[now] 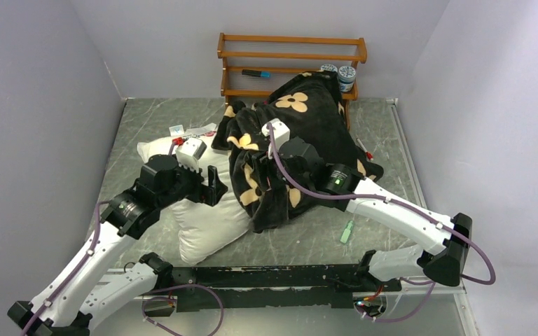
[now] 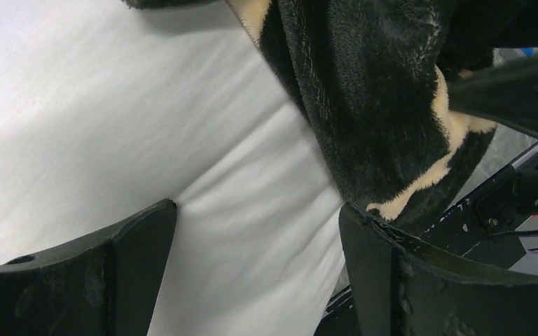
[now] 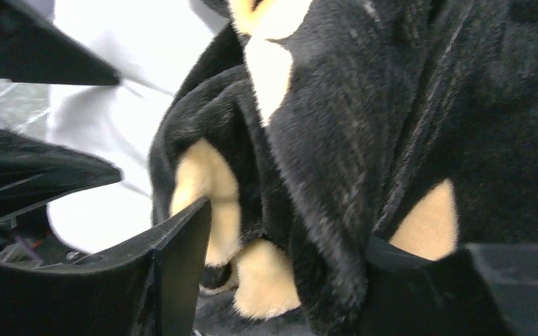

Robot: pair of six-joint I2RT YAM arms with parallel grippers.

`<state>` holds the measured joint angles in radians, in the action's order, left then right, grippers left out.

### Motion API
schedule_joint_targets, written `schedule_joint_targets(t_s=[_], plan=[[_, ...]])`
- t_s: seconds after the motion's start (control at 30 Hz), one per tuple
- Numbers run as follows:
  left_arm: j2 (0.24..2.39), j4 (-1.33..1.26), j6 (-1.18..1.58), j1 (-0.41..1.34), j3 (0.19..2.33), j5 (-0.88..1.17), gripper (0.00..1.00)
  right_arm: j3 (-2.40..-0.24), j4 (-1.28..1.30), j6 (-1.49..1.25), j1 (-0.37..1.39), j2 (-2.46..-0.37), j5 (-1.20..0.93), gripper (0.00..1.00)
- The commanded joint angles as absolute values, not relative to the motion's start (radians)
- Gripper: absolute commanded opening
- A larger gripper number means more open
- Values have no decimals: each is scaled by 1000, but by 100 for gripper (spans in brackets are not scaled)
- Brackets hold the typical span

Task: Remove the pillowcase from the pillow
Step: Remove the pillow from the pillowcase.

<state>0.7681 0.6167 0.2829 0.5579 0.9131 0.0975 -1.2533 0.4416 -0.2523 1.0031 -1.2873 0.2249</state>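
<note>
Black flowered pillowcase [image 1: 308,119] half off white pillow [image 1: 203,224]; left end effector [image 2: 258,208], right end effector [image 3: 287,224] released.

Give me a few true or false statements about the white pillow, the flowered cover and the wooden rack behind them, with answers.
1. The pillowcase covers the whole pillow. False: the pillow's near left part lies bare and white.
2. A wooden rack stands at the back of the table. True.
3. The left gripper is open, with white pillow showing between its fingers. True.
4. The rack's shelves hold nothing. False: two jars and a marker sit on it.
5. The pillowcase is plain black. False: it carries cream flower shapes.
</note>
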Motion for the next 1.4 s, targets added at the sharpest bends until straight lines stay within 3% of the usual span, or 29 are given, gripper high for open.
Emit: schedule_joint_targets(t_s=[0.0, 0.2, 0.5, 0.67, 0.87, 0.93, 1.37], plan=[[797, 591, 298, 560, 923, 128, 91, -1253, 401, -346, 1010, -1244, 94, 63], [829, 635, 303, 560, 910, 64, 91, -1220, 363, -358, 1016, -1274, 83, 82], [840, 644, 387, 560, 837, 3, 91, -1202, 437, -301, 1016, -1396, 201, 82], [821, 610, 434, 560, 778, -41, 91, -1228, 538, -247, 1016, -1445, 304, 59], [819, 574, 473, 560, 723, -69, 91, -1244, 633, -205, 966, -1423, 458, 13], [833, 574, 475, 560, 715, -66, 92, -1241, 648, -198, 914, -1400, 457, 2], [835, 610, 467, 558, 720, -151, 92, -1264, 699, -177, 478, -1280, 363, 0]])
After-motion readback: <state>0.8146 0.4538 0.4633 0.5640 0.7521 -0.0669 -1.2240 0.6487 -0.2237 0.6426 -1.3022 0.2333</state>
